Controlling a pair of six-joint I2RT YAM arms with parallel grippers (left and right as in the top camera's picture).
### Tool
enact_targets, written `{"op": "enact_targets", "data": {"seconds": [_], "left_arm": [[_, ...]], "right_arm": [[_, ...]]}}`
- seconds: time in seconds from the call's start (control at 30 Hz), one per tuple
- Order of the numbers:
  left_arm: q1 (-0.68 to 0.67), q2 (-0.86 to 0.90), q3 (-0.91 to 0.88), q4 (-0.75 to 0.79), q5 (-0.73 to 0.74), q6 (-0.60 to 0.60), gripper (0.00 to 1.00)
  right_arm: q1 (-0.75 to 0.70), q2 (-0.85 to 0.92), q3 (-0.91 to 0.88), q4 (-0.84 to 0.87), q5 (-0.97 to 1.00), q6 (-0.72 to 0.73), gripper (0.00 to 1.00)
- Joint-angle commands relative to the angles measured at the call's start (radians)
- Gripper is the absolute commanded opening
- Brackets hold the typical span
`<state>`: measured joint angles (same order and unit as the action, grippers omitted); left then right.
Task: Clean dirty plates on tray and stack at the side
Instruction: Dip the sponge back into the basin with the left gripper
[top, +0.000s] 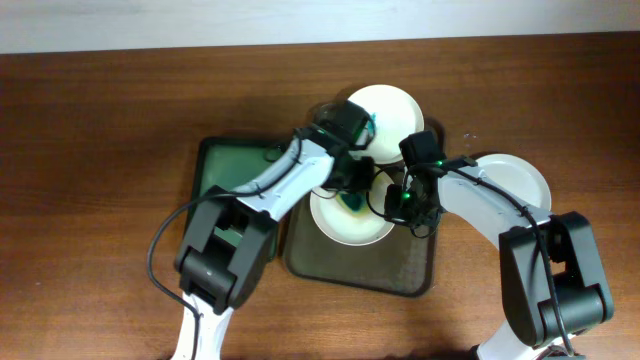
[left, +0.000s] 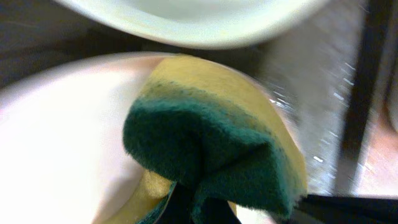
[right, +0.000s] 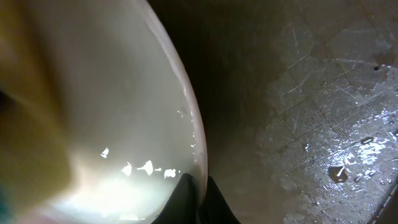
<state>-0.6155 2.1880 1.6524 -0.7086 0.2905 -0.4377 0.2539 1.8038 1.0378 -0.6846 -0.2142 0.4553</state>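
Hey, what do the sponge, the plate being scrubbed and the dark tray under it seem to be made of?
The sponge looks like soft yellow foam with a green fibrous scouring layer, fuzzy at the folded edge. The plate looks like glazed ceramic, possibly melamine: smooth, cream, glossy with bright highlights. The tray seems plastic or rubber-coated: dark, with a fine grid texture and water drops on it.

My left arm (top: 275, 180) and right arm (top: 480, 195) were smooth white shells joined by boxy black joint housings. A thin black cable (top: 156, 245) looped out far behind my black left gripper (top: 352, 195). A small green light (top: 406, 196) glowed just behind my black right gripper (top: 398, 208), whose dark fingers (right: 217, 205) tapered.
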Motion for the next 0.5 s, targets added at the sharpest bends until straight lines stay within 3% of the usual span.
{"op": "enact_targets", "data": {"seconds": [0.0, 0.07, 0.17, 0.2, 0.3, 0.4, 0.47], "left_arm": [[-0.098, 0.010, 0.002, 0.020, 0.086, 0.026, 0.00], [-0.117, 0.010, 0.002, 0.019, 0.060, 0.025, 0.00], [-0.089, 0.010, 0.002, 0.000, -0.106, 0.052, 0.00], [-0.053, 0.009, 0.009, -0.076, -0.250, 0.051, 0.00], [0.048, -0.016, 0.138, -0.327, -0.277, 0.051, 0.00], [0.175, -0.212, 0.222, -0.525, -0.328, 0.093, 0.00], [0.262, -0.333, 0.222, -0.624, -0.460, 0.093, 0.04]], "right_arm": [[0.001, 0.031, -0.016, -0.016, 0.069, -0.024, 0.04], [0.001, 0.031, -0.016, -0.017, 0.069, -0.024, 0.04], [0.001, 0.031, -0.016, -0.018, 0.069, -0.024, 0.04], [0.001, 0.031, -0.016, -0.018, 0.069, -0.024, 0.04], [0.001, 0.018, -0.014, -0.031, 0.061, -0.070, 0.04], [0.009, -0.172, 0.008, -0.093, 0.083, -0.140, 0.04], [0.064, -0.365, 0.009, -0.131, 0.264, -0.140, 0.04]]}}
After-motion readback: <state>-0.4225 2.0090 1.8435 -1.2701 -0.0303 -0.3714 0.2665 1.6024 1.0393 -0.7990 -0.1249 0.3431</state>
